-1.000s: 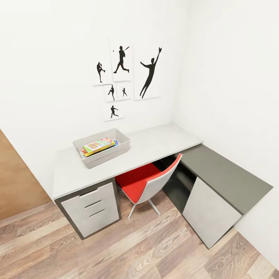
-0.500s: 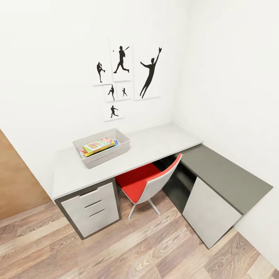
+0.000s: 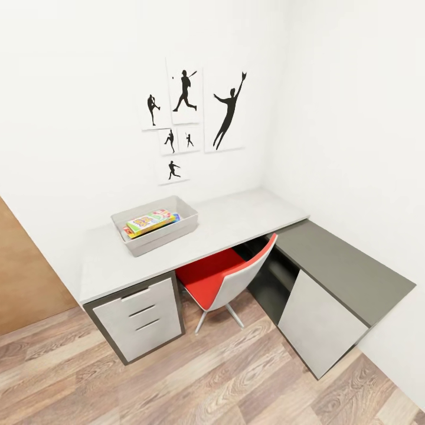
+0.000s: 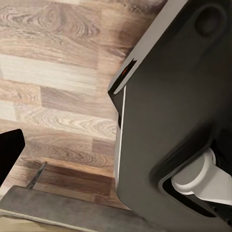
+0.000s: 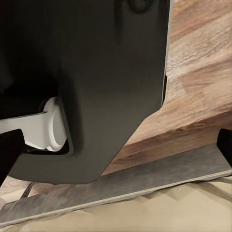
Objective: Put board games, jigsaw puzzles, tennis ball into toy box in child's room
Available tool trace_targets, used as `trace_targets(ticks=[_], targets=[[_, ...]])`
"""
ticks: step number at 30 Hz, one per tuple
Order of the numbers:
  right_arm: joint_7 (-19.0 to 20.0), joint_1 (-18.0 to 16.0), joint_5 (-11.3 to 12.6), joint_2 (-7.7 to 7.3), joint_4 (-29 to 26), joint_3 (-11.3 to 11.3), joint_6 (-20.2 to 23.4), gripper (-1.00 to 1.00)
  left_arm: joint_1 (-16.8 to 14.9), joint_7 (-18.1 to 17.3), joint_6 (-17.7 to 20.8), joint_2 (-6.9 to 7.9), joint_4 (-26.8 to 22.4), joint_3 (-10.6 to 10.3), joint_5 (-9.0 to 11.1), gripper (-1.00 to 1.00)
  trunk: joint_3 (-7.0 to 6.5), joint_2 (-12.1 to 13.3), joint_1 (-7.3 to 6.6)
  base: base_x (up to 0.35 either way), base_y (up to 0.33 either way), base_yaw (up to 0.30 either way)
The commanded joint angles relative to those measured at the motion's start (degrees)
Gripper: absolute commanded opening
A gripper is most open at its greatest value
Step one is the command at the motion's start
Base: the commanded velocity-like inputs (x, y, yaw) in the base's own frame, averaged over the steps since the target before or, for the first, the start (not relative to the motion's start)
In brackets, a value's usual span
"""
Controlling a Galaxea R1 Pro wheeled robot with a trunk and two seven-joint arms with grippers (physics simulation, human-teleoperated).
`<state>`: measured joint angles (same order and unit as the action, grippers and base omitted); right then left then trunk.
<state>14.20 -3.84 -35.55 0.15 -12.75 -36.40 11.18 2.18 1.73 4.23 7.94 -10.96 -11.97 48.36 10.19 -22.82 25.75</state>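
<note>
- The toy box (image 3: 154, 225), a light grey tub, stands on the left part of the light grey tabletop (image 3: 236, 215), near the white wall
- Inside the toy box lies a board game (image 3: 149, 223) with a bright yellow-green cartoon lid, flat, with red and blue edges of other flat toys showing just beside and under it; which toys those are cannot be told
- Three white drawers (image 3: 141, 319) sit under the left end of the tabletop
- The dark grey wing (image 3: 348, 268) of the table runs along the right wall, with a white panel (image 3: 319, 324) on its near side
- A red chair (image 3: 227, 277) with a white shell is tucked partly under the tabletop, between the drawers and the dark wing
- Black baseball-player pictures (image 3: 195, 115) hang on the far wall above the toy box
- Wood-plank floor (image 3: 206, 383) covers the near area, and a wooden door panel (image 3: 23, 277) shows at far left
- The wrist views show dark robot body parts (image 4: 179, 116) close to the cameras, above the floor and a grey frame edge (image 5: 145, 181) with beige beside it
- Whether either gripper is open or closed, or holds anything, cannot be told
</note>
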Motion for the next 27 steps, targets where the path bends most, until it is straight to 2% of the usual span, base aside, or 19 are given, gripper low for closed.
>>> trace_targets(ticks=[1,14,27], targets=[[0.34,0.0,-0.4,0.08,-0.14,-0.33,0.28,1.0,0.09,0.2,0.16,-0.03,-0.2,-0.47,0.57,1.0,0.1,-0.1,0.03,0.0,0.0,0.0],[0.21,0.84,-0.64,-0.39,0.02,-0.52,0.36,1.0,0.26,0.28,-0.15,-0.5,-0.12,-0.59,0.59,1.0,0.1,-0.1,0.03,0.0,0.0,0.0],[0.18,0.93,-0.62,-0.1,0.01,-0.43,0.34,1.0,0.27,0.29,-0.18,-0.55,-0.11,-0.6,0.61,1.0,0.1,-0.1,0.03,0.0,0.0,0.0]])
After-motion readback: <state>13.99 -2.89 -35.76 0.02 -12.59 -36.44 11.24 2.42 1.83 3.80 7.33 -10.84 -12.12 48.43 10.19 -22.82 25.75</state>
